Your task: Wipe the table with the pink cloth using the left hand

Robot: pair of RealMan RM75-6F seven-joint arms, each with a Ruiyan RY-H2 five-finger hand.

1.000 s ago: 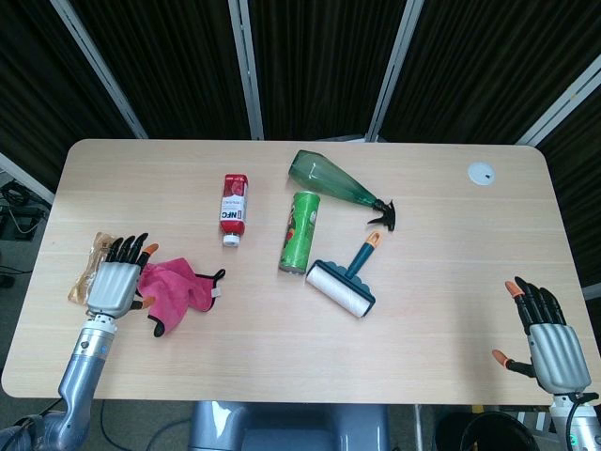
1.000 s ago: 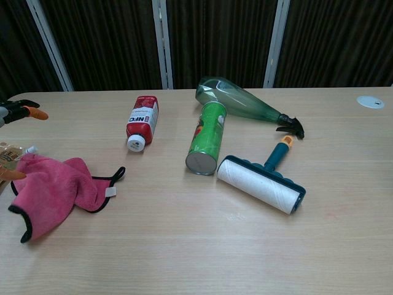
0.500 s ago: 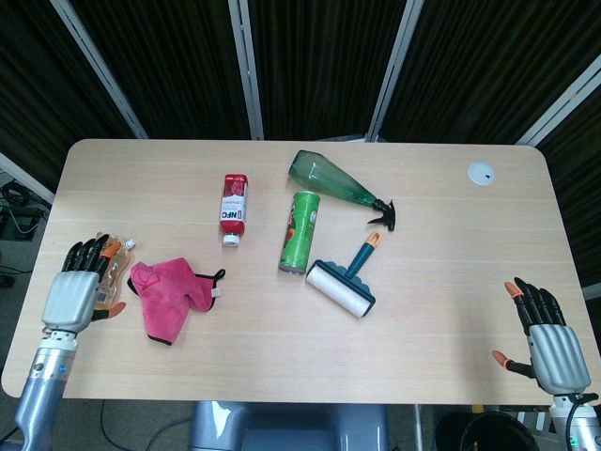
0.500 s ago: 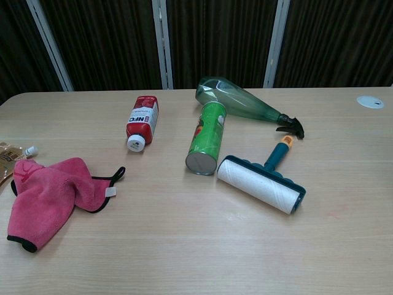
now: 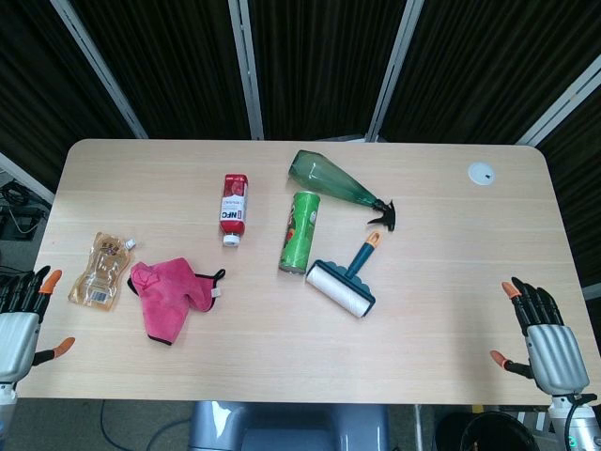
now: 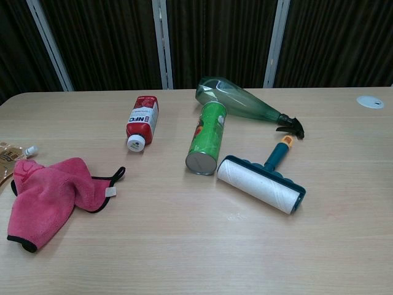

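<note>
The table (image 5: 282,362) is a pale wood slab with rounded corners, and every place below is given from the pink cloth (image 5: 169,292), which lies crumpled on the table's left part. The pink cloth is a soft magenta rag with a black stitched edge, bunched into folds; a narrower flap runs toward the table's near edge, and a black loop and a small white tag sit at its right side.

The green spray bottle (image 5: 338,187) lies on its side well to the right of the pink cloth and farther back, its black trigger head pointing right. The lint roller (image 5: 342,287), with white roll, teal frame and orange-tipped handle, lies to the right of the pink cloth. The green can (image 5: 300,232) lies on its side between the lint roller and the red bottle (image 5: 233,208), which lies behind and right of the pink cloth with its white cap toward the front. A clear pouch (image 5: 100,272) lies just left of the pink cloth.

The left hand (image 5: 17,324) hangs off the table's left edge, well apart from the pink cloth, fingers spread and holding nothing. The right hand (image 5: 545,346) is far to the right, fingers likewise apart and empty.
</note>
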